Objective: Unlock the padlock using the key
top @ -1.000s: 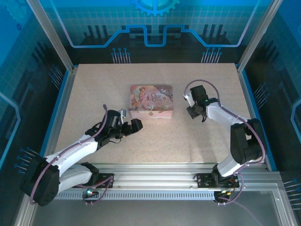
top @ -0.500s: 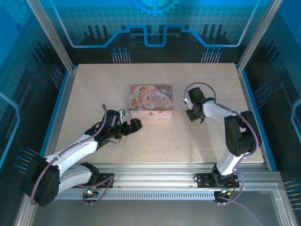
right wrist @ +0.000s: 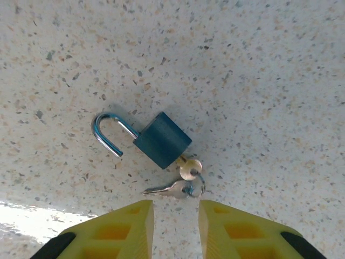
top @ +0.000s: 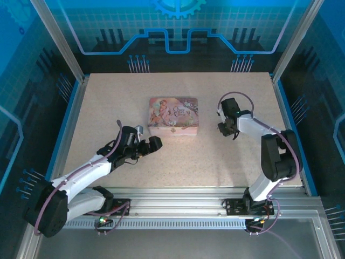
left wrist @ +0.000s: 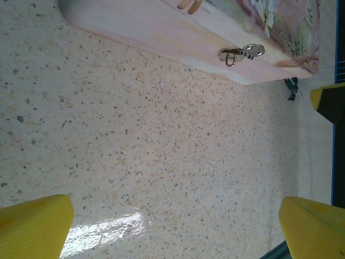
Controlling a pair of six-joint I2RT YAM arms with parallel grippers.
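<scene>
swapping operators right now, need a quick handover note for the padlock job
Left hand: open, empty, over the table in front of the tin.
Right hand: open, empty, over the padlock.
Padlock lies flat on the table, with the key in its base and a second key on the same ring beside it.
Done: the shackle looks sprung, one leg free of the body.
Left: probably just confirm it is unlocked, then back off.
</scene>
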